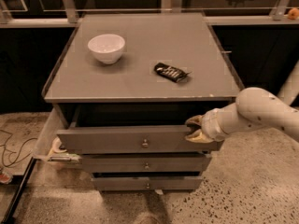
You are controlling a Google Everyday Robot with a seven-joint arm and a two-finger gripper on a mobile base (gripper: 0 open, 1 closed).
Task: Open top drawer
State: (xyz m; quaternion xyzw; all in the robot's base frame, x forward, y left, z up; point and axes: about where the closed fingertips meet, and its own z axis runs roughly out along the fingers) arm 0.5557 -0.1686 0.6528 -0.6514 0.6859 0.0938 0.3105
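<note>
On grey counter (pixel 196 41): white bowl (pixel 106 48) rear left, dark snack wrapper (pixel 171 72) right of centre, well apart. Below counter's front edge, end effector (pixel 194 129) at top drawer (pixel 117 139) right end

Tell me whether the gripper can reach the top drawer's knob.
Probably yes: the gripper is at the right end of the top drawer, and nothing lies between it and the knob at centre.
</note>
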